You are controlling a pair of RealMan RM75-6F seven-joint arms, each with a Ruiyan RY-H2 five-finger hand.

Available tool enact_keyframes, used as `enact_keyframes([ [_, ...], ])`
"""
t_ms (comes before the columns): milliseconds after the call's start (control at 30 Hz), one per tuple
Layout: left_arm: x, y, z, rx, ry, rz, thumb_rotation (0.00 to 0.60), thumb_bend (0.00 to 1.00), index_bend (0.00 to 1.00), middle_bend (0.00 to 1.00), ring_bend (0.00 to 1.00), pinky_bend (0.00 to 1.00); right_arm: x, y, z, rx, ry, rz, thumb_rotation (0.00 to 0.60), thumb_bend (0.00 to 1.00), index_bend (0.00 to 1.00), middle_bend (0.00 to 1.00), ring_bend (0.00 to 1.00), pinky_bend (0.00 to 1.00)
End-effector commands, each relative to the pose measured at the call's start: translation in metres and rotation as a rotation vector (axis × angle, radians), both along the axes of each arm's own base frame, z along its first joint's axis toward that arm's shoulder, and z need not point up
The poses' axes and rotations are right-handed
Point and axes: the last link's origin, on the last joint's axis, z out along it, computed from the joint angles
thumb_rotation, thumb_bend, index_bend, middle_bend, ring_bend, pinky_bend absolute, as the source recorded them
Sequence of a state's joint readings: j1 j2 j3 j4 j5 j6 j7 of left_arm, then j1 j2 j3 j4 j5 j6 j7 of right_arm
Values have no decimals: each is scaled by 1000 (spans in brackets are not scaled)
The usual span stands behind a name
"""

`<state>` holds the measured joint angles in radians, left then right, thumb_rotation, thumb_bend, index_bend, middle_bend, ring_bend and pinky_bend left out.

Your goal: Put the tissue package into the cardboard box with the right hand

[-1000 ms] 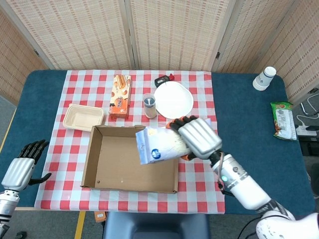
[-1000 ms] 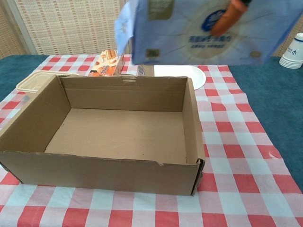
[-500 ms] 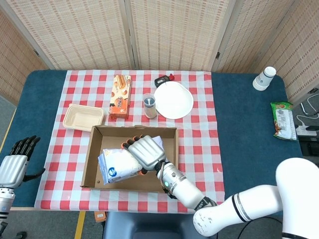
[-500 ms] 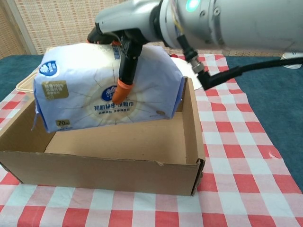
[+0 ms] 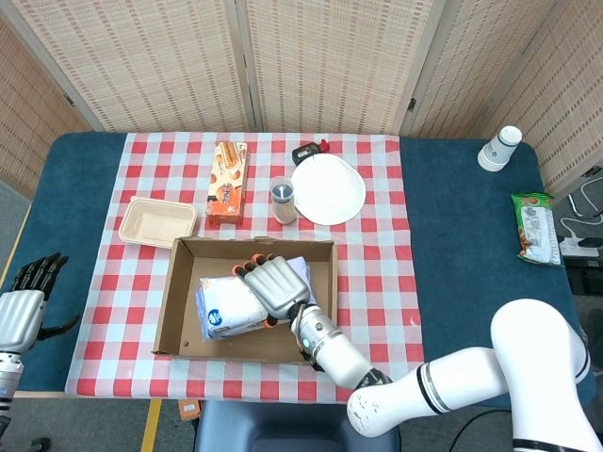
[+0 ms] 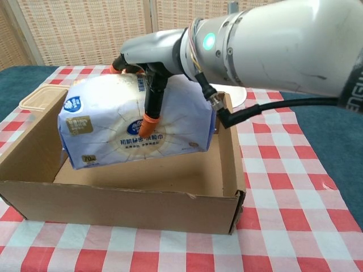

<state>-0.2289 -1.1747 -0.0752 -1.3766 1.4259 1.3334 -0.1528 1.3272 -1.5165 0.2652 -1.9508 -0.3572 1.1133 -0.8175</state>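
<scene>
My right hand (image 5: 276, 286) grips the white and blue tissue package (image 5: 230, 305) from above, inside the open cardboard box (image 5: 179, 299). In the chest view the tissue package (image 6: 119, 127) hangs tilted between the walls of the cardboard box (image 6: 113, 195), with the thumb (image 6: 152, 99) of the right hand (image 6: 148, 62) over its front face and the fingers behind it. Whether it touches the box floor is hidden. At the far left table edge, my left hand (image 5: 26, 303) stays open and holds nothing.
Behind the box lie a beige food tray (image 5: 157, 222), an orange snack box (image 5: 227, 182), a small jar (image 5: 283, 200) and a white plate (image 5: 328, 188). A paper cup (image 5: 498, 148) and a green snack bag (image 5: 534, 227) sit far right.
The right hand has carried the tissue package from above the box's right wall down into the box. In the last half second it sank a little lower. The left hand drifted slightly left.
</scene>
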Motion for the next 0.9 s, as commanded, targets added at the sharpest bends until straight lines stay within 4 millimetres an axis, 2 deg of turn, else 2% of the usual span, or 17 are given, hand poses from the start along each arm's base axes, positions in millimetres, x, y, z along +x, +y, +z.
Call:
enact_keyframes([
  [33,0,0,0,0,-1,2,600,211,0,0,0,72,2,-3,2,7,-10,2,600,0,0,21,0,0],
  [267,0,0,-1,-5,1,-2,600,211,0,0,0,72,-2,-5,11,-22,-45,11,600,0,0,0,0,0],
  [400,0,-1,-1,-10,4,-4,600,211,0,0,0,73,-14,0,40,-93,-52,31,600,0,0,0,0,0],
  [467,0,-1,-1,-15,3,-5,600,211,0,0,0,73,-31,3,69,-177,-37,40,600,0,0,0,0,0],
  [500,1,-1,-1,-17,2,-5,600,211,0,0,0,73,-37,5,77,-202,-29,42,600,0,0,0,0,0],
  [600,3,-4,-1,-20,-3,-12,600,210,0,0,0,73,-74,14,117,-339,6,48,600,0,0,0,0,0],
  [700,5,-5,-2,-22,3,-19,600,210,0,0,0,73,-123,26,152,-463,27,18,600,0,0,0,0,0],
  [733,5,-5,-4,-26,7,-19,600,210,0,0,0,73,-145,32,165,-511,39,-5,600,0,0,0,0,0],
  [800,5,-5,-6,-33,16,-15,600,209,0,0,0,73,-184,42,185,-578,46,-50,600,0,0,0,0,0],
  [900,5,-4,-9,-38,26,-10,600,209,0,0,0,72,-229,56,206,-640,53,-118,600,0,0,0,0,0],
])
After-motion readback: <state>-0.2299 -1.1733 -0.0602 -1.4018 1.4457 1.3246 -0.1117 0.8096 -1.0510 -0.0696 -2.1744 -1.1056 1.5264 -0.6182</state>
